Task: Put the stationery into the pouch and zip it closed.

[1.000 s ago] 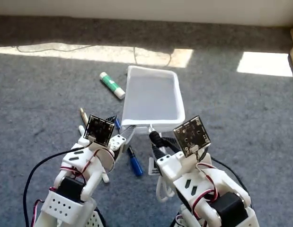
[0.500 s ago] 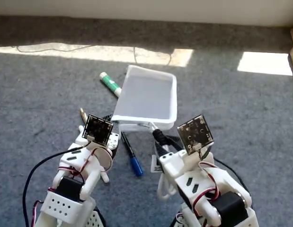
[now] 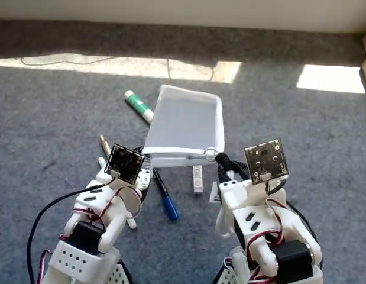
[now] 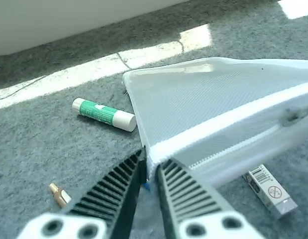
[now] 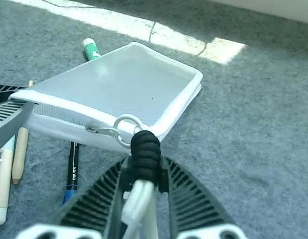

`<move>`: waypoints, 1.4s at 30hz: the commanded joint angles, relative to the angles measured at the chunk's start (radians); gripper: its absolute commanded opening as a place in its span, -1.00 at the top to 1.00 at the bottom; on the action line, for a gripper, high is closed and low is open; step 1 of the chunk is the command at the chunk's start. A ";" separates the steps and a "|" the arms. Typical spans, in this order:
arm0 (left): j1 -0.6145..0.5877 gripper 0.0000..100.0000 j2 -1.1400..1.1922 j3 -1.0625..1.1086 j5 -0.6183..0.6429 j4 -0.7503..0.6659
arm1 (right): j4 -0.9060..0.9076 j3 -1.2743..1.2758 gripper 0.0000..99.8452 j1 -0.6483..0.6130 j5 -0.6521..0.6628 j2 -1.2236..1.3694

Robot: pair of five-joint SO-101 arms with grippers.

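On the carpet (image 3: 301, 130) near your arms, your right gripper (image 5: 144, 167), pinched on the black pull cord (image 5: 145, 148), dragged the zipper (image 4: 233, 144) along the pouch (image 3: 185, 121) while your left gripper (image 4: 150, 172) clamped its corner, but glue stick (image 3: 139, 106) and pen (image 3: 164, 195) stayed outside, unpacked.

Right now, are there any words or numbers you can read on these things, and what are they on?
No text reads clearly.
On the small white box: a barcode and a round sign, lettering too small.
On the glue stick: marks on the green label, too blurred.
On the blue pen: tiny white print along the barrel, too small.
On the pouch: none.
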 commanded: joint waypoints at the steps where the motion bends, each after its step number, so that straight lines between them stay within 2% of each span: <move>1: -0.018 0.98 -0.005 -0.054 -0.011 0.017 | -0.008 -0.019 0.99 0.053 0.015 -0.013; 7: -0.019 0.98 -0.005 -0.056 -0.011 0.017 | -0.010 -0.019 0.99 0.137 0.054 -0.013; 13: -0.019 0.98 -0.005 -0.056 -0.011 0.017 | -0.031 -0.010 0.99 0.133 0.051 -0.013; 18: -0.019 0.92 -0.005 -0.054 -0.011 0.017 | 0.047 -0.021 0.99 0.027 0.026 -0.013; 23: -0.025 0.57 -0.005 -0.044 0.023 0.017 | 0.127 -0.113 0.99 -0.093 0.000 -0.013; 32: -0.025 0.56 -0.005 -0.039 0.046 0.014 | 0.219 -0.228 0.99 -0.189 0.000 -0.013; 42: -0.024 0.59 -0.005 -0.038 0.044 0.014 | 0.294 -0.312 0.99 -0.188 0.000 -0.013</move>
